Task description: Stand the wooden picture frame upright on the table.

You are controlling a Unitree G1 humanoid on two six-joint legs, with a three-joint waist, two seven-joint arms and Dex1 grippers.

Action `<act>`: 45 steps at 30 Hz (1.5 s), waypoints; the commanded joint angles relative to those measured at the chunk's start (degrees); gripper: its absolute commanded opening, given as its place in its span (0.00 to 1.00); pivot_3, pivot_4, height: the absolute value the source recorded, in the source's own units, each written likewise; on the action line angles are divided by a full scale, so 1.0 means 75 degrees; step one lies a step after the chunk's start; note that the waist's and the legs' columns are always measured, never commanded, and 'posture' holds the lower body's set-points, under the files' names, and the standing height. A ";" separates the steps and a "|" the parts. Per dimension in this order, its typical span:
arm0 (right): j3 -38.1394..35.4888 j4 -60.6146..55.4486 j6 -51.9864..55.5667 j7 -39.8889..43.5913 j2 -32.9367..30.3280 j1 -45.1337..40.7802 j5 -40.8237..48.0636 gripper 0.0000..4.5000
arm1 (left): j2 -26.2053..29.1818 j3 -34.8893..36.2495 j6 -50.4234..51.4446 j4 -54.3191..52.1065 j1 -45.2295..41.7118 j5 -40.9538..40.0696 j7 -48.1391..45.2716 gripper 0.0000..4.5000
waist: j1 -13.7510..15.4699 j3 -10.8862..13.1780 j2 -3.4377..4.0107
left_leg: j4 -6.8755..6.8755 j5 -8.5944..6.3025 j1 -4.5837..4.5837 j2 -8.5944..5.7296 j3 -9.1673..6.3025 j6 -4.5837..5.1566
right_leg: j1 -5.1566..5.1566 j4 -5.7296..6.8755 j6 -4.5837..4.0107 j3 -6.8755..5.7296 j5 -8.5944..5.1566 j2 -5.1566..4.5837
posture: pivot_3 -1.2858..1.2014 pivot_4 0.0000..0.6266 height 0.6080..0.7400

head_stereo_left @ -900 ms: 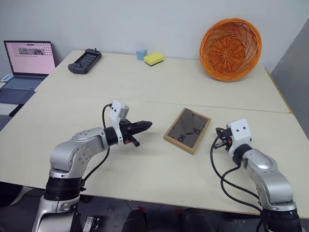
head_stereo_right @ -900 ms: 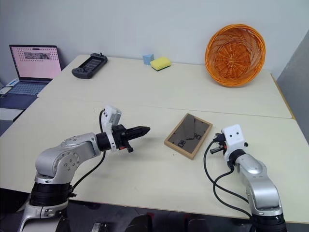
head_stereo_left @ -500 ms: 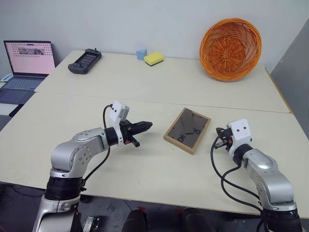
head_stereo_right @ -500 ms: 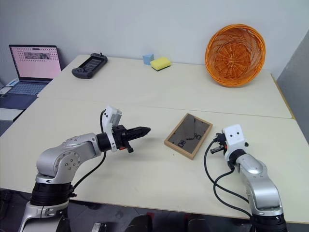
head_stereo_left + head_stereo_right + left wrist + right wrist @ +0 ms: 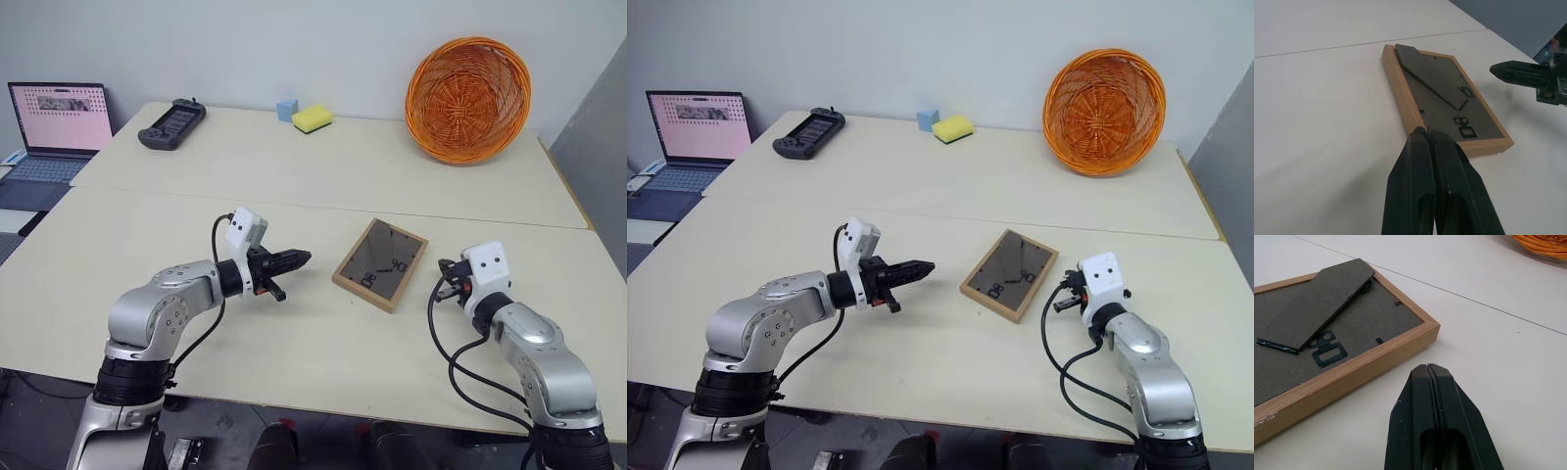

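The wooden picture frame is lying flat and face down on the table, on the near side of the seam that is running across the tabletop. Its dark back is being shown upward, with the fold-out stand lying along it, raised a little at one end, and black clips being seen beside it. The frame is being flanked by both arms, and it is being touched by neither.

The left gripper is being held just above the table, to the left of the frame and a little apart from it, with its tips being pointed toward the frame's near left edge. Its fingers are being kept pressed together, with nothing between them. The right gripper is being held near the frame's right side, also apart from it; its fingers are likewise being kept closed and empty, being pointed at the frame's corner.

Farther out, an orange wicker basket is being propped on its side at the far right of the table. A yellow sponge and a small blue block are sitting by the far edge, with a black game controller to their left. A laptop is standing open beyond the table's left end.
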 commanded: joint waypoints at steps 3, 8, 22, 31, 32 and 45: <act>-0.0090 -0.0320 -0.0081 -0.0051 -0.0016 -0.0050 0.0013 0.00 | 0.0023 0.0007 -0.0180 -0.0183 -0.0163 0.0042 -0.0077 0.01 | 0.0000 0.0000 0.0000 | 0.0000 0.0000 0.0000 0.0000 0.0000 0.0000 | 0.0000 0.0000 0.0000 0.0000 0.0000 0.0000 | 0.52 0.24 1.00; -0.0073 -0.0160 -0.0182 -0.0010 -0.0071 -0.0052 -0.0034 0.00 | 0.0138 -0.0213 -0.0510 0.0054 -0.0173 0.0363 -0.0289 0.01 | 0.0000 0.0000 0.0000 | 0.0000 0.0000 0.0000 0.0000 0.0000 0.0000 | 0.0000 0.0000 0.0000 0.0000 0.0000 0.0000 | 0.52 0.24 1.00; 0.0018 0.1209 -0.1064 0.0251 -0.0453 -0.0886 -0.0351 0.00 | -0.0369 -0.1761 -0.2773 0.3974 -0.2363 0.2107 -0.2248 0.01 | 0.0014 0.0000 0.0000 | 0.0001 0.0000 -0.0002 -0.0005 0.0004 0.0001 | -0.0001 -0.0002 -0.0001 -0.0003 0.0000 0.0001 | 0.52 0.24 1.00; 0.0136 0.1756 -0.1447 0.0206 -0.0387 -0.1185 -0.0556 0.00 | -0.0857 -0.2100 -0.3732 0.5452 -0.2985 0.2924 -0.2979 0.01 | 0.0000 0.0000 0.0000 | 0.0001 0.0000 -0.0017 -0.0007 0.0004 0.0002 | -0.0011 -0.0005 -0.0001 -0.0002 0.0001 0.0000 | 0.52 0.24 1.00; 0.0151 0.1771 -0.1463 0.0206 -0.0377 -0.1192 -0.0573 0.00 | -0.0877 -0.2096 -0.3742 0.5474 -0.2986 0.2954 -0.3021 0.01 | 0.0001 0.0000 0.0000 | 0.0003 0.0000 -0.0018 -0.0007 0.0003 0.0002 | -0.0011 -0.0005 -0.0001 -0.0002 0.0001 0.0000 | 0.52 0.24 1.00; 0.0674 0.2215 -0.1541 0.0192 0.0153 -0.1449 -0.0666 0.00 | -0.0866 -0.2091 -0.3582 0.4984 -0.2690 0.3266 -0.3410 0.01 | -0.0005 0.0000 0.0000 | 0.0005 0.0000 -0.0018 -0.0006 -0.0001 0.0002 | -0.0010 -0.0001 -0.0002 -0.0005 0.0001 0.0000 | 0.52 0.24 1.00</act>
